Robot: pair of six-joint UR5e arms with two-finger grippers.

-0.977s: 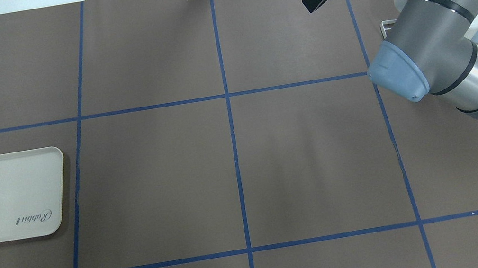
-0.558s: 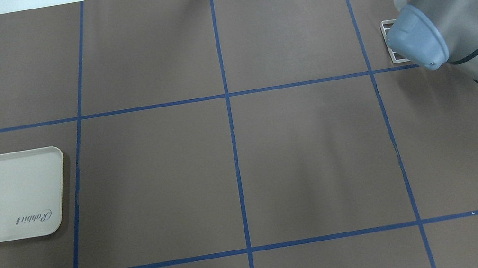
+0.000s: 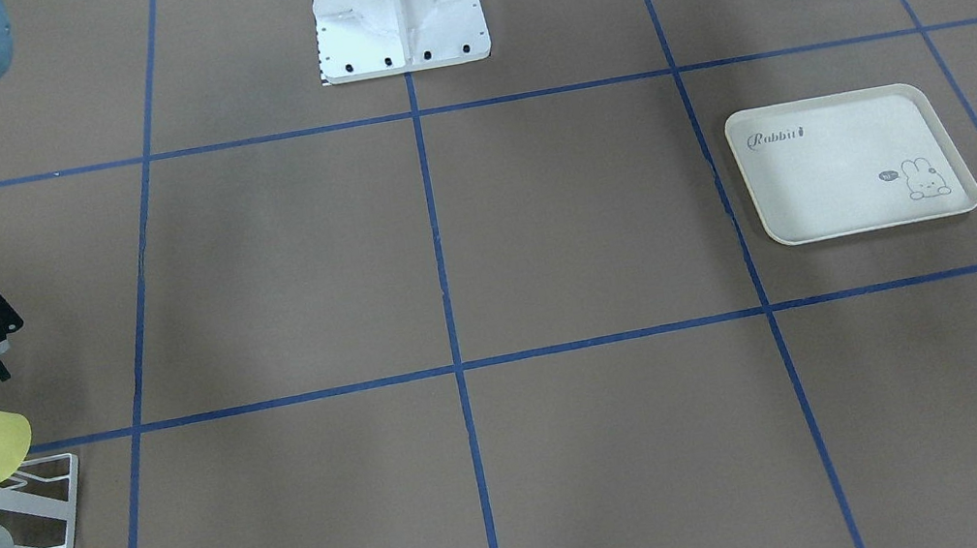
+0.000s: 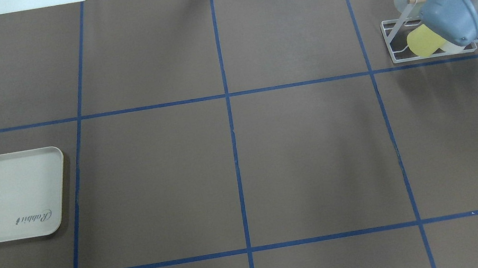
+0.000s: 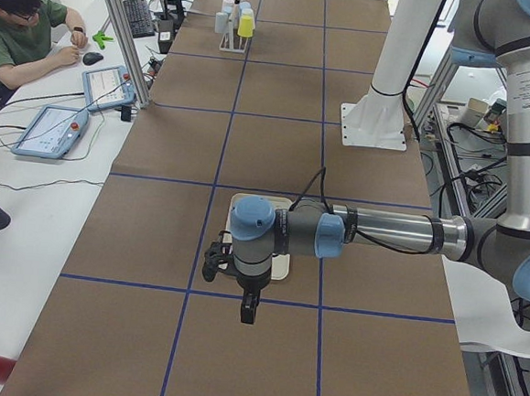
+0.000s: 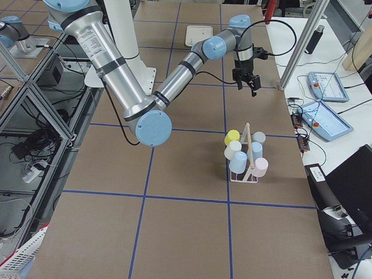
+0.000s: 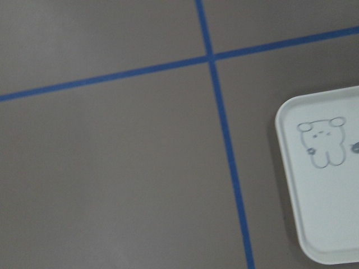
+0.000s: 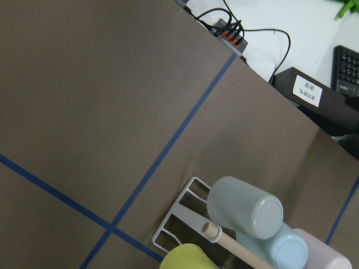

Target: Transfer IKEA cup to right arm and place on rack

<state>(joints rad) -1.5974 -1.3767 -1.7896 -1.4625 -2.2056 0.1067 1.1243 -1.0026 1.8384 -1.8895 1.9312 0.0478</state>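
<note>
Counts first: one white wire rack [image 6: 244, 178] with a single wooden dowel [image 6: 249, 142] is seen near the right end of the brown-covered table [image 4: 234, 163]. Six cups are counted on it in the right-side view: the yellow IKEA cup [image 6: 232, 137], a grey cup [image 6: 259, 138], a whitish cup [image 6: 232, 151], two pale blue cups [image 6: 238, 163] and a pink cup [image 6: 261, 167]. The yellow IKEA cup is parked tilted on a prong at one corner of the rack, just beside the dowel, and isn't gripped by anything. One cream rabbit-print tray [image 4: 4, 197] is laid flat near the left end, well apart from the rack. Two arms are counted. The right arm [image 6: 180, 70] is stretched out toward the rack end with its wrist bent down. The right gripper [image 6: 250, 87] is hung in the air over the rack area, clear of every cup, with its fingers spread apart and nothing held between them. The left arm [image 5: 391, 234] is laid out nearly level, well above the table, with the wrist turned down, so the left gripper [image 5: 248, 307] is pointed at the table near the tray. That gripper is only caught in the left-side view, so how far its fingers are parted can't be told.
</note>
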